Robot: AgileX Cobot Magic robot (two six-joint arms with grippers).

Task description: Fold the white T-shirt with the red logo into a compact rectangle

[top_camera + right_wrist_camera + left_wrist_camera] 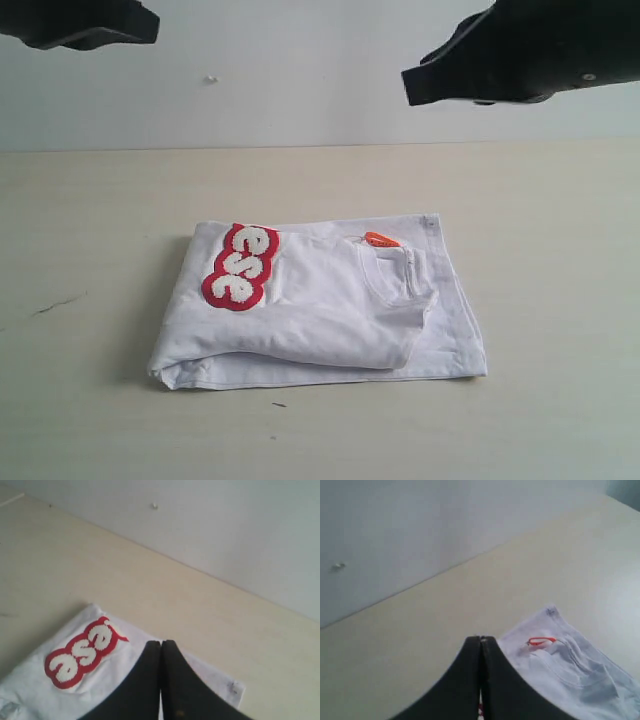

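Note:
The white T-shirt (330,310) lies folded into a rough rectangle in the middle of the table. Its red-and-white patch (240,266) faces up near the left side, and the orange neck tag (380,240) shows by the collar. Both arms hang high above the table, well clear of the cloth. My left gripper (481,639) is shut with nothing between its fingers; the shirt (570,665) and its orange tag (540,641) lie beyond it. My right gripper (161,642) is shut and empty too, above the shirt (100,680) and the red patch (82,652).
The pale wooden table (100,200) stretches bare all round the shirt. A light wall (300,90) rises behind its far edge. The dark arm bodies sit at the top left (80,22) and top right (530,50) of the exterior view.

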